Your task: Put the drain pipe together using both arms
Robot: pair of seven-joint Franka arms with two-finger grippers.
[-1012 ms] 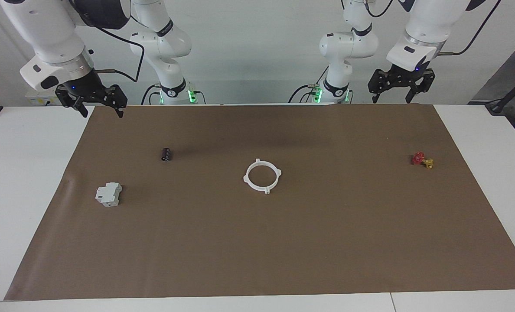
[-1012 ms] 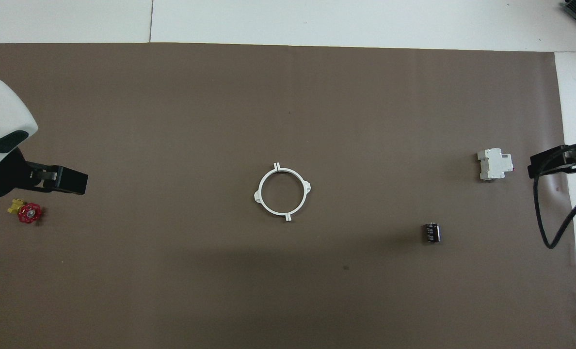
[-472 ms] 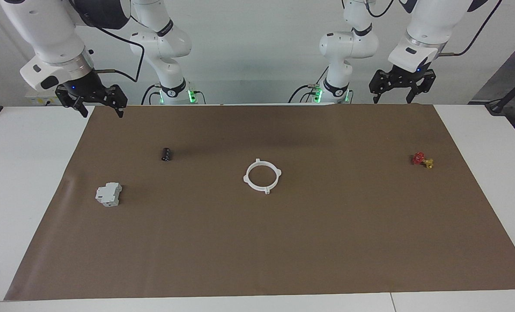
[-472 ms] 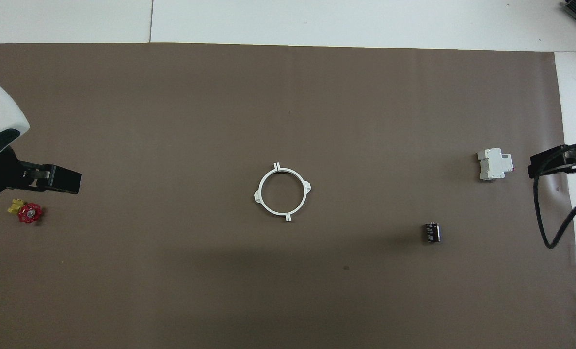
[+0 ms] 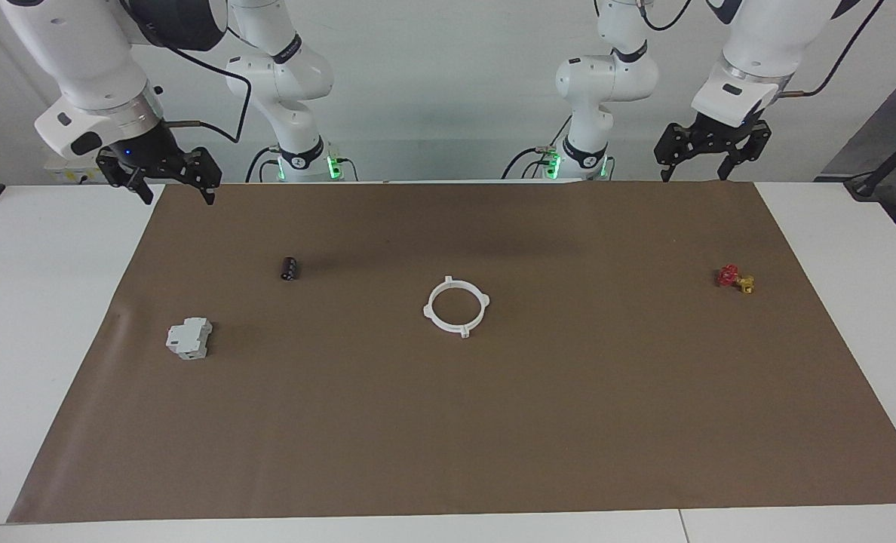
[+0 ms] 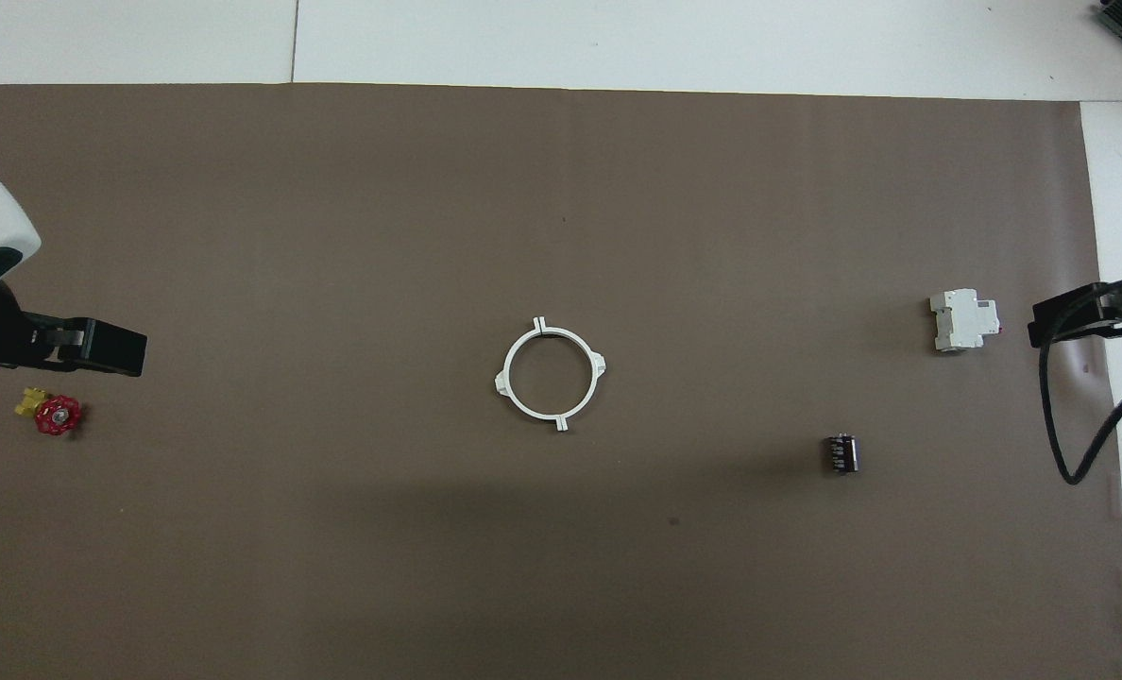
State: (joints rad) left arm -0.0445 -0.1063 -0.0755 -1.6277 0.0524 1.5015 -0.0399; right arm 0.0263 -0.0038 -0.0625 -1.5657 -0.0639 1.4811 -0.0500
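The drain pipe (image 5: 456, 308) lies flat in the middle of the brown mat (image 5: 493, 422), its 2 white half-arcs joined into a ring w/ four small tabs sticking out; nothing touches it. Both arms are up and well apart from it. Left gripper (image 5: 712, 159) hangs in the air over the mat, about midway between its front and back edges, at the left arm's end of the table, fingers spread open, holding nothing. Right gripper (image 5: 167, 183) hangs near the middle of the mat's side at the right arm's end, fingers open and empty too. Other bits on the mat: a small black cylinder (image 5: 289, 268) lying on its side, nearer to the robots than the ring and toward the right arm's end; a grey-white boxy block (image 5: 189, 338) farther from the robots than the cylinder and closer still to that end; a little red and yellow valve (image 5: 735, 279) toward the left arm's end, approx. level w/ the cylinder. In the overhead view the left gripper's black tip sits just above the valve, but the facing view shows it raised clear of it.
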